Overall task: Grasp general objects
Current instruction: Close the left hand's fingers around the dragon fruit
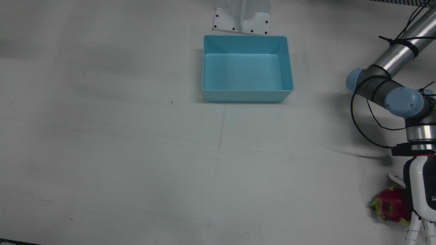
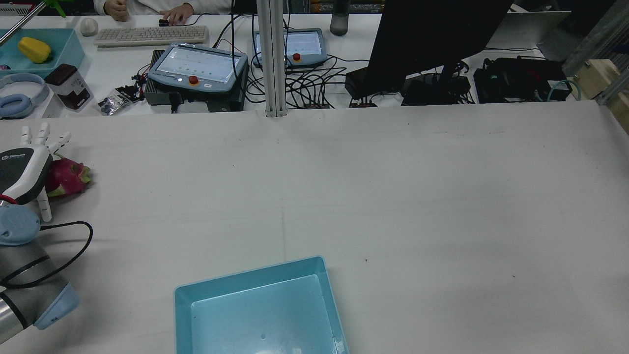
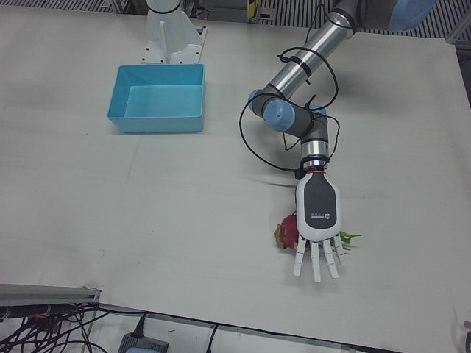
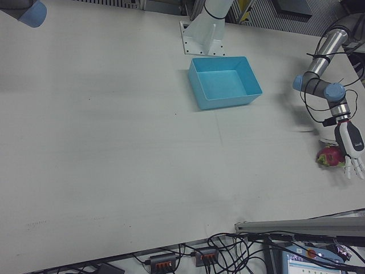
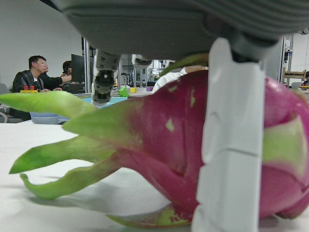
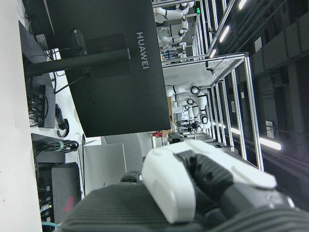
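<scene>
**Left hand over dragon fruit at table edge**

White tabletop (image 3: 147, 220), mostly bare, faint seam down its middle. Light-blue bin (image 3: 157, 97) sits on the robot's side, close to the white pedestal base (image 3: 173, 45); nothing inside it.

Dragon fruit (image 3: 288, 230), pink with green scales, lies on its side at the far corner before the left arm, near the operators' edge and well apart from the bin. Left hand (image 3: 317, 220) is down low, palm-down over it, fingers (image 3: 315, 263) straight and fanned apart, reaching past the fruit. Left hand view: one white finger stands just before the fruit's skin; contact cannot be told. Fruit rests on the table, not lifted.

Right hand (image 6: 193, 183): seen only in its own camera, facing a black monitor (image 6: 106, 67); whether its fingers are spread or curled cannot be told.

Beyond the table in rear view: keyboard (image 2: 151, 35), two teach pendants (image 2: 196, 66), tangled cables.
</scene>
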`<state>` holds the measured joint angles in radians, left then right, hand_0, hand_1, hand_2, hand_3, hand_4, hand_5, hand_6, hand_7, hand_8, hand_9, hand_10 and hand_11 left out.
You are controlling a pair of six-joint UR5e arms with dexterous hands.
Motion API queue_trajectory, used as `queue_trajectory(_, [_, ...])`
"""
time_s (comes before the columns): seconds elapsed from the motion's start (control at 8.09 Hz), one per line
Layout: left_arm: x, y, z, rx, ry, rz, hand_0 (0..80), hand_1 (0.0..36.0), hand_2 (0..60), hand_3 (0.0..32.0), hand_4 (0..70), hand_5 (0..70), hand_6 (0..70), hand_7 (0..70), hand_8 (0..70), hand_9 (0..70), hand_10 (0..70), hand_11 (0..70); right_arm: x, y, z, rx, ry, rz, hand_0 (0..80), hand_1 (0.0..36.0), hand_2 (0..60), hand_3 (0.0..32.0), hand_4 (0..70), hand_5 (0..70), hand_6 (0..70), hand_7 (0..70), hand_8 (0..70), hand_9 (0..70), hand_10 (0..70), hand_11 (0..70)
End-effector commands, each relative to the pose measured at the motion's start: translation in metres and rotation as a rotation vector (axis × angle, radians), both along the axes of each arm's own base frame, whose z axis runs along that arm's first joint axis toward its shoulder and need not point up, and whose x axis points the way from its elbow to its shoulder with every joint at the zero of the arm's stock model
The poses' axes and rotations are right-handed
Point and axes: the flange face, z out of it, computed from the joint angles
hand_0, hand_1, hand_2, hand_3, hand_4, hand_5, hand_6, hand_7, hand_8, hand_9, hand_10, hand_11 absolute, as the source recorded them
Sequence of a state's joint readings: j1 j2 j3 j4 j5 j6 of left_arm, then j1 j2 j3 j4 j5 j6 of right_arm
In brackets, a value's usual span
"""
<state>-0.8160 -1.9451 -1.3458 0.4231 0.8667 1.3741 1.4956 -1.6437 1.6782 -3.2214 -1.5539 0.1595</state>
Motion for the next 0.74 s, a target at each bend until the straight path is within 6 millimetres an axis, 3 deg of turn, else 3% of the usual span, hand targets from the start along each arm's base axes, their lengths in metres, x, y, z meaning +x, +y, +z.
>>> queue_trajectory(0.0, [0.0011, -0.0025, 0.0054, 0.006, -0.018, 0.003, 53.7, 21.7, 6.4, 0.4, 0.0, 54.2, 0.0, 0.0, 0.0, 0.0, 0.0, 0.0, 0.0, 0.0004, 0.0003, -0.001, 0.0, 0.0, 0.0, 0.0, 0.0, 0.0, 0.0, 0.0, 0.0, 0.0, 0.0, 0.0, 0.0, 0.0])
queue_trajectory(0.12, [0.0018, -0.0033, 0.0049, 0.013, -0.016, 0.004, 53.6, 22.1, 8.8, 0.0, 0.0, 70.0, 0.0, 0.1, 0.0, 0.0, 0.0, 0.0, 0.0, -0.0004, -0.0004, 0.001, 0.0, 0.0, 0.0, 0.0, 0.0, 0.0, 0.0, 0.0, 0.0, 0.0, 0.0, 0.0, 0.0, 0.0])
queue_trajectory(0.25, [0.0016, -0.0031, 0.0069, 0.009, -0.021, 0.004, 52.9, 22.9, 15.7, 0.0, 0.1, 70.0, 0.0, 0.5, 0.0, 0.0, 0.0, 0.0, 0.0, -0.0004, -0.0004, 0.001, 0.0, 0.0, 0.0, 0.0, 0.0, 0.0, 0.0, 0.0, 0.0, 0.0, 0.0, 0.0, 0.0, 0.0])
queue_trajectory(0.37, [0.0013, -0.0028, 0.0096, 0.005, -0.025, 0.004, 50.9, 25.1, 37.1, 0.0, 11.1, 70.0, 0.0, 2.1, 0.0, 0.0, 0.0, 0.0, 0.0, -0.0004, -0.0004, 0.001, 0.0, 0.0, 0.0, 0.0, 0.0, 0.0, 0.0, 0.0, 0.0, 0.0, 0.0, 0.0, 0.0, 0.0])
queue_trajectory(0.49, [0.0014, -0.0028, 0.0102, 0.005, -0.027, 0.005, 49.6, 28.7, 59.3, 0.0, 17.5, 70.0, 1.1, 5.6, 0.0, 0.0, 0.0, 0.8, 0.0, -0.0004, -0.0004, 0.001, 0.0, 0.0, 0.0, 0.0, 0.0, 0.0, 0.0, 0.0, 0.0, 0.0, 0.0, 0.0, 0.0, 0.0])
queue_trajectory(0.62, [0.0022, -0.0037, 0.0097, 0.005, -0.04, 0.008, 48.7, 35.2, 60.0, 0.0, 25.0, 70.0, 3.4, 9.3, 0.0, 0.4, 1.0, 3.4, 0.0, -0.0004, -0.0004, 0.001, 0.0, 0.0, 0.0, 0.0, 0.0, 0.0, 0.0, 0.0, 0.0, 0.0, 0.0, 0.0, 0.0, 0.0])
